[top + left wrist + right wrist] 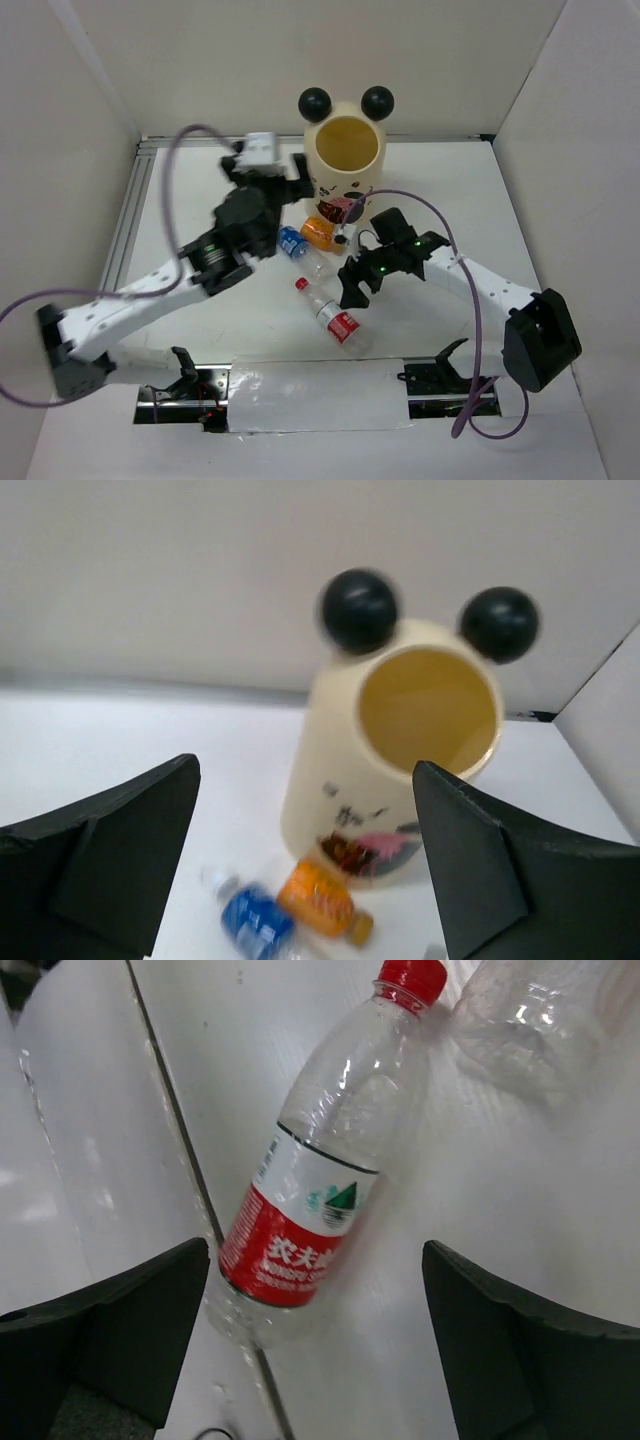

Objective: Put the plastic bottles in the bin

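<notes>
Bottle [310, 1175], red-labelled, lies under spread right claw [315, 1255].

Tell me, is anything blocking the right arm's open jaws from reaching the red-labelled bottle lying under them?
Nothing visible does. The right gripper hangs open directly over the red-labelled bottle, with only bare space between. A clear bottle lies by its cap end, off to the side.

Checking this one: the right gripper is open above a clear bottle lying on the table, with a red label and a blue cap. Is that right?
Not quite: the cap is red, not blue, as the right wrist view shows. The rest holds: the right gripper is open above the clear bottle, which has a red label and lies on the table.
</notes>
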